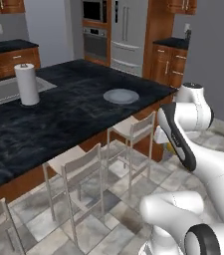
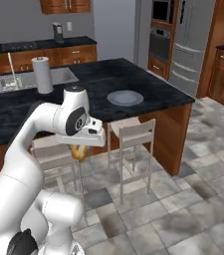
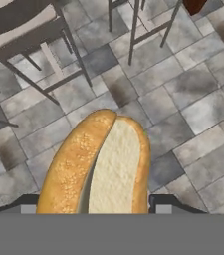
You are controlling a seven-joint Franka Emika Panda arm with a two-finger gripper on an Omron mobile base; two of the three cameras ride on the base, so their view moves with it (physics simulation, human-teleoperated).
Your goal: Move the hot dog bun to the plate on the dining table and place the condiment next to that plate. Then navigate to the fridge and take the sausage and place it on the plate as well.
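The gripper point(image 3: 94, 211) holds the hot dog bun point(image 3: 99, 164) clamped between its fingers above the tiled floor, well apart from the plate point(image 1: 121, 96) on the dining table point(image 1: 73, 117)

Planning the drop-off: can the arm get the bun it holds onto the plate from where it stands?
Probably not yet. The gripper holds the bun high over the floor beside the stools, while the plate lies farther off on the table; nothing covers the plate.
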